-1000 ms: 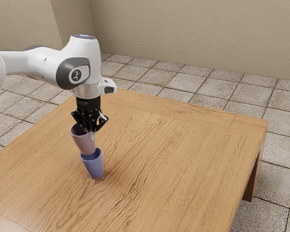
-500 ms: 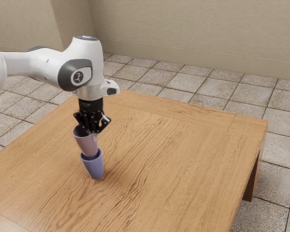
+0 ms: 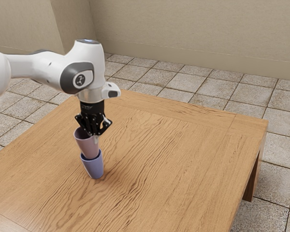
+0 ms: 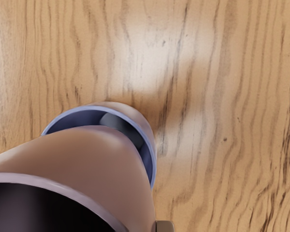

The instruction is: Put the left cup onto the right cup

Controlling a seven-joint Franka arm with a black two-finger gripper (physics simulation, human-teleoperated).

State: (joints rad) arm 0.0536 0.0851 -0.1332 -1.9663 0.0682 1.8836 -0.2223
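Black gripper (image 3: 93, 127) over wooden table (image 3: 183, 145), jaws pinching the rim wall of mauve cup (image 3: 86, 145). Mauve cup tilted, lower end seated inside periwinkle cup (image 3: 93, 167). Periwinkle cup resting on table, at 6 o'clock from gripper in exterior view. Wrist view confirms nesting: mauve wall inside periwinkle rim.
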